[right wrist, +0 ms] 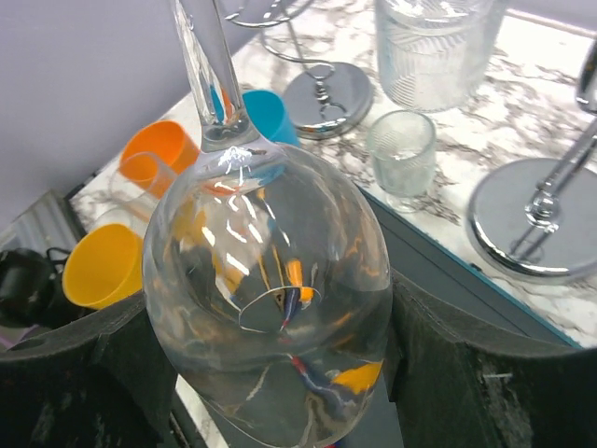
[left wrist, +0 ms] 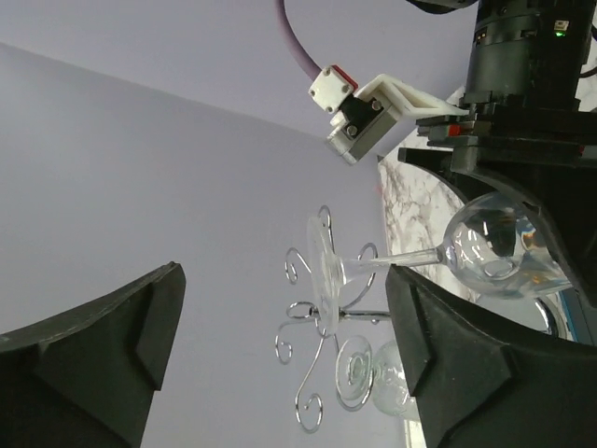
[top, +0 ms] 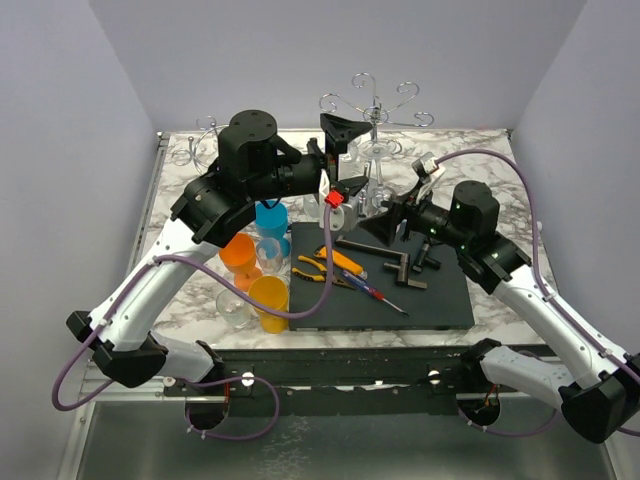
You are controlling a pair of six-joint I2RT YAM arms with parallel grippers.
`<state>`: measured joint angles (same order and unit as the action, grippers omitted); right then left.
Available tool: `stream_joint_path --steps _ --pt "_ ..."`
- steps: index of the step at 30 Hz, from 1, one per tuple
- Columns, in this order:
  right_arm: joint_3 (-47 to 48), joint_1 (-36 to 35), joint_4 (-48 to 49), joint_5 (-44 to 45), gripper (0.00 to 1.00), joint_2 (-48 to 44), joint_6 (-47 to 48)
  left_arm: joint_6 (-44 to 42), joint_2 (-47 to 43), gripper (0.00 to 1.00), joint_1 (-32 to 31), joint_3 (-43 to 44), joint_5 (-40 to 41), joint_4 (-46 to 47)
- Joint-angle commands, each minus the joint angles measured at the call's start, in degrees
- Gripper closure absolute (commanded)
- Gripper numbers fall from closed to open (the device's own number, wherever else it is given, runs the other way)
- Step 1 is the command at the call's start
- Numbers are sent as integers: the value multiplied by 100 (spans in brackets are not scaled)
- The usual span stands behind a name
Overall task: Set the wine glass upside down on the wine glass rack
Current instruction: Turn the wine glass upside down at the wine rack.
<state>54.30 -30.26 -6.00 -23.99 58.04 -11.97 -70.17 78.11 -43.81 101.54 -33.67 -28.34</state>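
Gripping the wine glass (right wrist: 270, 280) by its bowl, the right gripper (right wrist: 280, 392) has both black fingers (right wrist: 485, 373) pressed against the bowl's sides, jaws set as wide as the bowl. The stem runs away from the wrist, with the foot (left wrist: 322, 275) at the far end towards the rack. Whether the glass is fully inverted I cannot tell.

- Glass is in the air, off the bench (top: 480, 190), in front of the wine glass rack (top: 375, 105), which stands at the middle of the back edge.
- Left gripper (left wrist: 280, 355): jaws wide, nothing between them, touching nothing. The foot and stem show beyond the gap.
- Second chrome rack (top: 205, 140) at the back-left corner.
- Black mat (top: 440, 290) along the front edge, carrying yellow-handled pliers (top: 330, 262) and a screwdriver (top: 380, 295).
- Left of the mat: orange cup (top: 238, 255), blue cup (top: 270, 218), yellow cup (top: 268, 298).
- Ribbed tumbler (right wrist: 434, 47) and small clear glass (right wrist: 401, 154) stand near the rack bases.
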Motion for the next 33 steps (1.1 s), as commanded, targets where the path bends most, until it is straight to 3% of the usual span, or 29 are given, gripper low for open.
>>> stream_joint_path --steps 1,9,14,25,33 --pt "-37 12 711 908 69 -146 147 621 -173 1 -40 -108 327 96" --pt "-202 27 799 1499 72 -22 480 2314 -359 1 -50 39 1827 82" --pt "-408 250 938 1572 80 -68 493 2788 -572 1 -45 7 2554 -83" --pt "-485 813 1234 1317 94 253 459 3192 -751 1 -40 -94 2602 -317" --pt "-410 1234 1503 945 97 700 588 3273 -789 1 -40 -125 2607 -348"
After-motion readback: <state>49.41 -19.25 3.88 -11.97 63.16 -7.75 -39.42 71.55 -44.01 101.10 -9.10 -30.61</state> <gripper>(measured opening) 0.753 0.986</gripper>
